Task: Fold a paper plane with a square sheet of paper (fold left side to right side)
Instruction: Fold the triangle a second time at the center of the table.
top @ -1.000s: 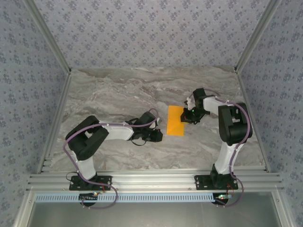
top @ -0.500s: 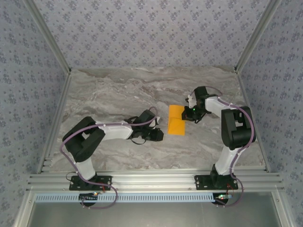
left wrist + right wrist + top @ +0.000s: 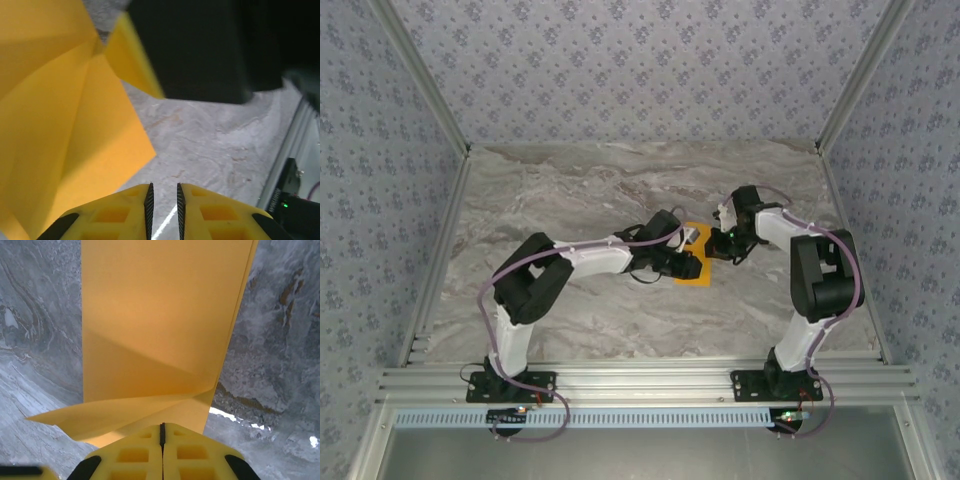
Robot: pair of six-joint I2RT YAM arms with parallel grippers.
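The square sheet of paper (image 3: 694, 281), bright orange and folded to a tall narrow shape (image 3: 160, 315), lies right of the table's centre. My right gripper (image 3: 722, 243) is shut on its upper right edge (image 3: 162, 425), and the paper lifts into a creased flap at the tips. My left gripper (image 3: 692, 265) hangs over the sheet's middle and hides much of it. In the left wrist view its jaws (image 3: 163, 186) stand a narrow gap apart with only table between them. There the paper (image 3: 60, 125) lies to the left.
The marble table (image 3: 570, 200) has patterned walls on three sides. An aluminium rail (image 3: 640, 380) runs along the near edge by the arm bases. The right arm's dark body (image 3: 200, 50) looms close above the left gripper.
The left arm has swung right from beside the paper to over it, and its jaws have parted slightly. The right gripper has stayed at the paper's edge.
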